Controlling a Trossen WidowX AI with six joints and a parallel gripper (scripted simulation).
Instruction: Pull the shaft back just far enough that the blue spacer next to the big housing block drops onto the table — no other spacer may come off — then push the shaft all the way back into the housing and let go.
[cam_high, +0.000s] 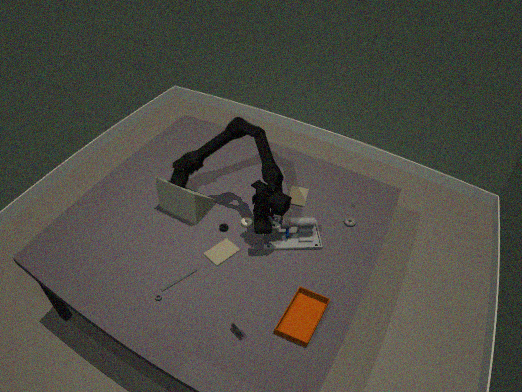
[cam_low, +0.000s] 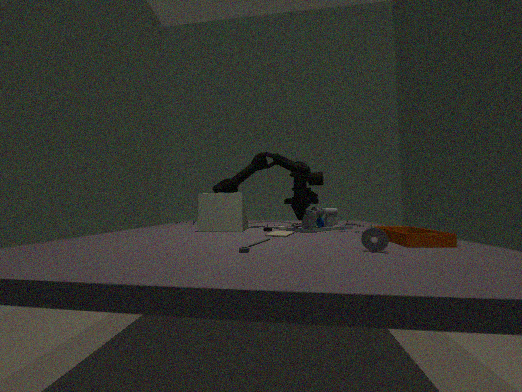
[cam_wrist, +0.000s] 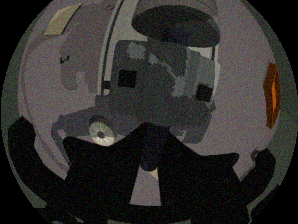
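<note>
One blue spacer (cam_high: 287, 233) (cam_low: 321, 222) shows among the pale parts on the white base plate (cam_high: 295, 246), near the big housing block (cam_high: 302, 222). Beside them the gripper (cam_high: 263, 232) (cam_low: 300, 219) (cam_wrist: 150, 127) points down, its fingers clamped on the dark shaft (cam_wrist: 151, 150). Farther out, an orange tray (cam_high: 302, 317) (cam_low: 422, 237) (cam_wrist: 272, 96) rests on the table (cam_high: 125, 240) (cam_low: 150, 260).

Bare-walled room, workshop-like: arm-topped table (cam_high: 125, 240) (cam_low: 150, 260).
</note>
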